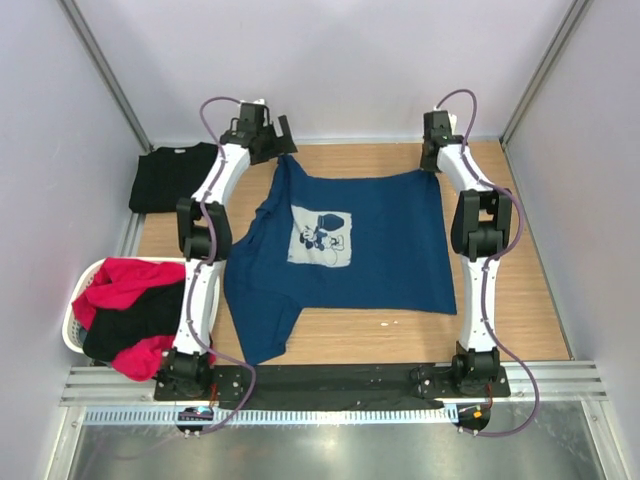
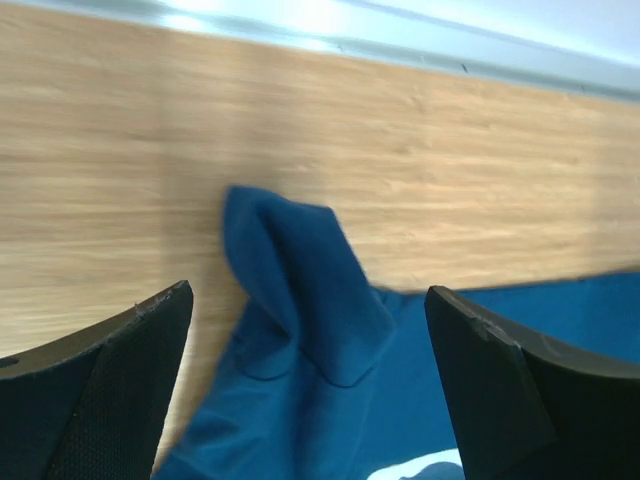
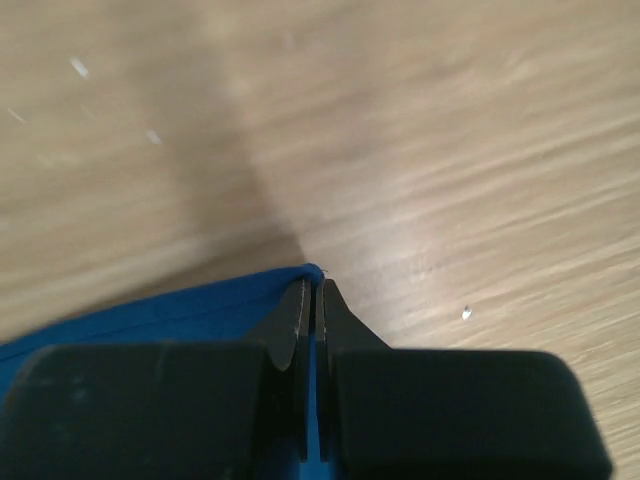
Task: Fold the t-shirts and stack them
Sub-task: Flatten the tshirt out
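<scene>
The left pincer (image 2: 308, 300) stands wide apart and holds nothing. A raised corner of the navy t-shirt (image 2: 300, 270) lies just ahead, between its fingers. The right pincer (image 3: 312, 290) is pressed together on another corner of this shirt, low over the wooden table (image 3: 450, 150). Behind both pincers the shirt lies spread out.

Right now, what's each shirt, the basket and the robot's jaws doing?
Navy tee: spread out, print up, far left corner rumpled.
Black tee: folded, far left of the table.
Basket: full of red and black tees, unfolded.
Left jaws: open over the rumpled corner.
Right jaws: shut on the navy tee's far right corner.
</scene>
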You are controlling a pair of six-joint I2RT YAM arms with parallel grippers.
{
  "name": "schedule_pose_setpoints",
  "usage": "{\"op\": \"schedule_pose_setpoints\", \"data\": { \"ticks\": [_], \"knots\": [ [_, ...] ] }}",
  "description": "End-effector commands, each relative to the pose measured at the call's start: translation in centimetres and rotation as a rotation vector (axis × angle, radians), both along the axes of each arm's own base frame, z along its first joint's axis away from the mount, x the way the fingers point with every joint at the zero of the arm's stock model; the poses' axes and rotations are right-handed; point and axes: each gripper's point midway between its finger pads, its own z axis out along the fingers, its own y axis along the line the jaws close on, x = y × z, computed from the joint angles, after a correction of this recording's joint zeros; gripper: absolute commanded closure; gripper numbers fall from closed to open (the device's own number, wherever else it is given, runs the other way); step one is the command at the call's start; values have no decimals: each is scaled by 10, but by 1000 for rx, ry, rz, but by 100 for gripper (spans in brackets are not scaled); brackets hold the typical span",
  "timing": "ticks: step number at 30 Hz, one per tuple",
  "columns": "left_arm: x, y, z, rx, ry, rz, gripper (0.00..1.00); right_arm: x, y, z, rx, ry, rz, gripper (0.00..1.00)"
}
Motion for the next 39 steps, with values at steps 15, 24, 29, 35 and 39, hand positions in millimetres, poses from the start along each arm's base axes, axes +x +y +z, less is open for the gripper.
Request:
{"op": "schedule_pose_setpoints", "data": {
  "ticks": [15,24,29,35,39],
  "knots": [
    [-140,38,67,304,69,86,2,-1,-46,34,-60,8,-153,99],
    [-214,-30,26,316,172,-78,8,-22,-54,76,9,-7,-158,25],
    [-234,-49,-16,269,240,-109,26,-54,-29,108,141,-20,-121,14],
    [-263,-49,-57,284,356,-151,42,-116,4,73,326,24,-119,14],
    [-301,-53,-70,319,408,-206,42,-142,22,41,389,63,-95,16]
  ]
}}
